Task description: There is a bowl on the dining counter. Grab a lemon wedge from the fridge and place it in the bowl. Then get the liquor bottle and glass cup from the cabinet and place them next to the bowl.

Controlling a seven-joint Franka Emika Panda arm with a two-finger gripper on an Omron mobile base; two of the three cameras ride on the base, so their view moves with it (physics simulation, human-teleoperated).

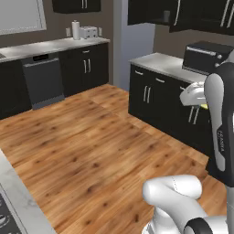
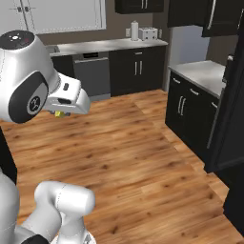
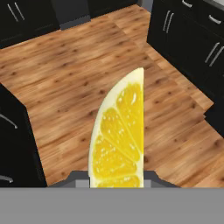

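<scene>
Carrying step, first item. The gripper (image 3: 117, 177) is clamped on the lemon wedge (image 3: 119, 138), which stands point-up at lower centre of the hand view with its cut face to the camera; in the right base view the same wedge (image 2: 59, 114) is a yellow speck under the white hand at middle left, and in the left base view a yellow sliver beside the hand at right centre. By judgement, the wedge is out of the fridge (image 2: 232, 119) and on its way; the next move calls for finding the bowl and lowering the wedge into it. Open room: bare wood floor (image 1: 82, 137) across the frame centre. Edges to mind: low black cabinets (image 1: 151, 93) at right centre, the fridge's dark panel at the right edge of the right base view.
</scene>
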